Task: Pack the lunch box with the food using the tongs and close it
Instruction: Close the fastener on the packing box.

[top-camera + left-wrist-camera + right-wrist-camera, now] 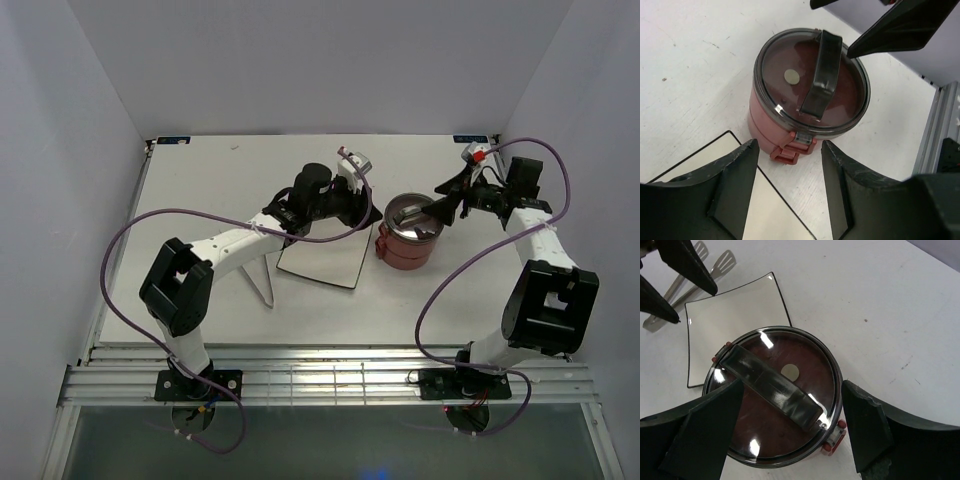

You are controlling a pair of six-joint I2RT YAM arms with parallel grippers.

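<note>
One lunch box, made of two red tiers under one lid; one square plate; one pair of tongs; two robot arms, two fingers each.

We held both arms stretched inward, left gripper and right gripper pointing mostly sideways, jaws apart.

A robotics lab booth: white panels enclose a table edged with aluminium rails.

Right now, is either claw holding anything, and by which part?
Nothing is held. The left claw and the right claw both stand open by the closed lunch box, without gripping it.
</note>
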